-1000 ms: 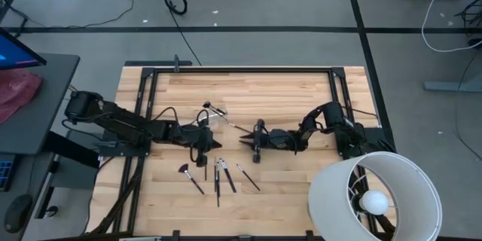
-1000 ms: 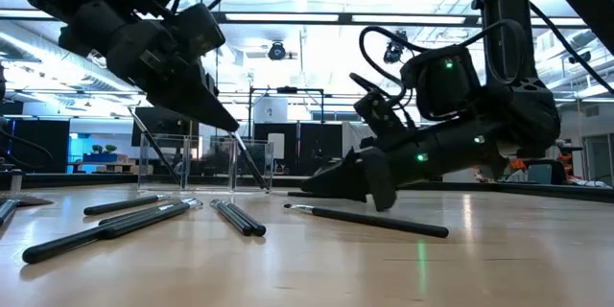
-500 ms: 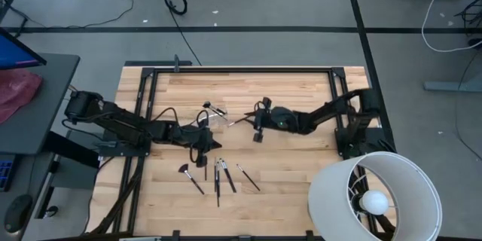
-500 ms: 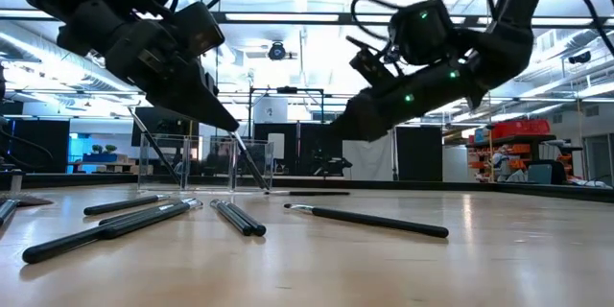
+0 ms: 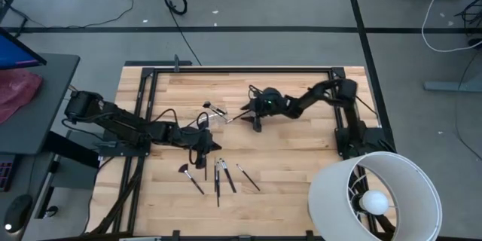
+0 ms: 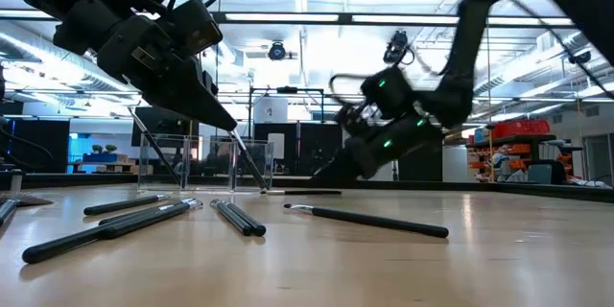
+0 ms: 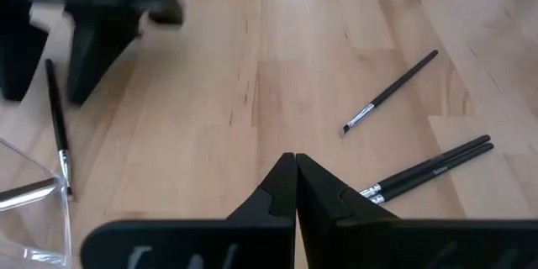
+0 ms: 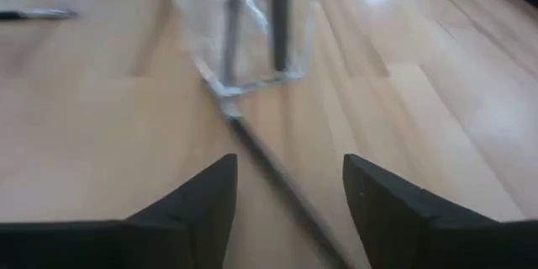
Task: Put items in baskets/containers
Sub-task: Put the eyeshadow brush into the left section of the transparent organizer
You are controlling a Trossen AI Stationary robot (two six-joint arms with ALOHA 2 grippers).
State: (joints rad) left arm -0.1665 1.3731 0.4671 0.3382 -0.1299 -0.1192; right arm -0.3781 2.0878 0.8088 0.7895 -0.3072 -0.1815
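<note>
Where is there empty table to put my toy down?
The light wooden table is bare between the loose black makeup brushes and the big white lamp shade, and along the far edge. It is crowded mid-table, around the clear plastic container and both claws.

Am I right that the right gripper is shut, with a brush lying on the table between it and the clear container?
Not quite: the right gripper is open, its fingers standing apart, as the right wrist view shows. The rest holds: a brush lies on the table, reaching toward the clear container.
</note>
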